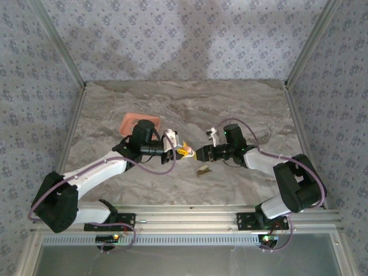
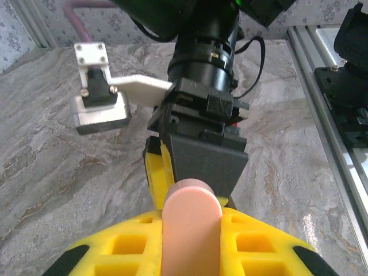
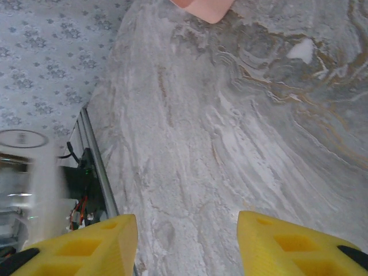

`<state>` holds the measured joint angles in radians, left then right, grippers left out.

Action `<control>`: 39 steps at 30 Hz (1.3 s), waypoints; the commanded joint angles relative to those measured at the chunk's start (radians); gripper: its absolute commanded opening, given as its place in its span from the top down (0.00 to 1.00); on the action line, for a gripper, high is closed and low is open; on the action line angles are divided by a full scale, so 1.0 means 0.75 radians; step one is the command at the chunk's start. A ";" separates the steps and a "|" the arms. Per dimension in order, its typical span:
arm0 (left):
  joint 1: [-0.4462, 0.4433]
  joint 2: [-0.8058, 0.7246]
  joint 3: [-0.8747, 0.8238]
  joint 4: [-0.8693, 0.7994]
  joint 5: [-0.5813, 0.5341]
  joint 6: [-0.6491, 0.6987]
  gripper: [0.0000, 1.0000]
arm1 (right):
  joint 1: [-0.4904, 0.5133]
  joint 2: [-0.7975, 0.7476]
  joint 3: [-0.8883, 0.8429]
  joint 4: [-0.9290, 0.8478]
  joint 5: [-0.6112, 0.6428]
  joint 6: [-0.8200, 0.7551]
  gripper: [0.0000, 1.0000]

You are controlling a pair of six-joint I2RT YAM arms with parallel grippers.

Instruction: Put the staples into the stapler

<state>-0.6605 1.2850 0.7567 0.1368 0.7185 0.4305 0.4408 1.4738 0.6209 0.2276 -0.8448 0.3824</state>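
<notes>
Over the marbled table [image 1: 241, 103], the left gripper [image 2: 192, 217] clamps the pale pink stapler [image 2: 191, 241] between its yellow fingers [image 2: 259, 244], facing the right gripper [image 3: 187, 224] (jaws half open, holding nothing), the salmon-orange tray [image 1: 135, 121] behind.

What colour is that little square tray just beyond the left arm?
Salmon-orange. The tray shows best in the top external view.
</notes>
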 commanded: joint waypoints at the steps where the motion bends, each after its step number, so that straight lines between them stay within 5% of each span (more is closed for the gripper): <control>1: 0.007 -0.031 -0.016 0.125 0.060 -0.049 0.83 | 0.009 -0.035 -0.017 0.072 0.038 -0.007 0.48; 8: 0.018 -0.043 -0.019 0.118 0.013 -0.052 0.83 | -0.049 -0.287 -0.040 -0.132 0.112 -0.243 0.43; 14: 0.021 -0.043 -0.015 0.100 -0.019 -0.036 0.83 | -0.101 -0.429 -0.030 -0.184 -0.059 -0.189 0.40; 39: 0.020 -0.055 -0.040 0.175 0.052 -0.081 0.83 | -0.023 -0.222 0.062 0.060 -0.118 0.087 0.46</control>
<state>-0.6498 1.2697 0.7311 0.2329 0.7189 0.3801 0.4179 1.2926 0.6342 0.2432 -0.9215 0.4271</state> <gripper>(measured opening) 0.216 0.541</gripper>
